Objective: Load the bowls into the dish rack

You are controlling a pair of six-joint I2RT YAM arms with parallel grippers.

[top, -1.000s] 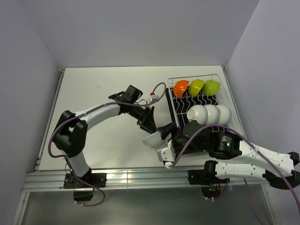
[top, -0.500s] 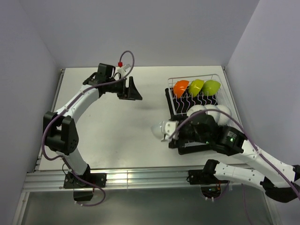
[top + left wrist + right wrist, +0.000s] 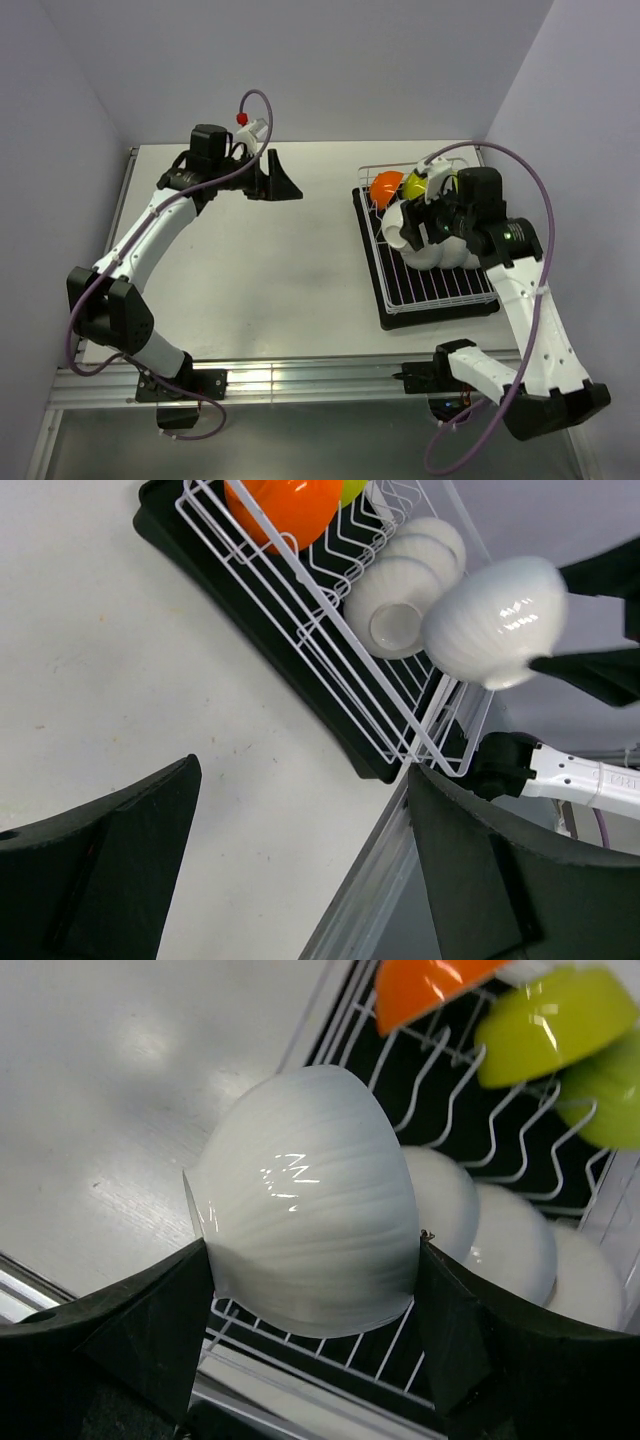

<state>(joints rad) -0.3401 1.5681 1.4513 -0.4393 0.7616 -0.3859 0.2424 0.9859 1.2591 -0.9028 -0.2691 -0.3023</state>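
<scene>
My right gripper [image 3: 420, 222] is shut on a white bowl [image 3: 398, 228], held on its side above the left part of the dish rack [image 3: 430, 292]. In the right wrist view the bowl [image 3: 310, 1210] fills the space between both fingers [image 3: 150, 1330]. In the rack stand an orange bowl [image 3: 385, 187], a lime green bowl [image 3: 418, 183] and three white bowls [image 3: 450, 258] in a row; a second green bowl [image 3: 612, 1100] shows in the right wrist view. My left gripper [image 3: 285, 185] is open and empty, raised over the table's far side. It sees the held bowl [image 3: 495, 620] and the rack [image 3: 330, 650].
The rack's black tray [image 3: 372, 262] lies at the table's right side, close to the right wall. The table's metal front rail [image 3: 300, 378] runs along the near edge. The near end of the rack's wires [image 3: 440, 295] holds nothing.
My right gripper has carried the white bowl from beside the rack's near-left corner across over the rack. My left arm has drawn back from the bowl to the far left.
</scene>
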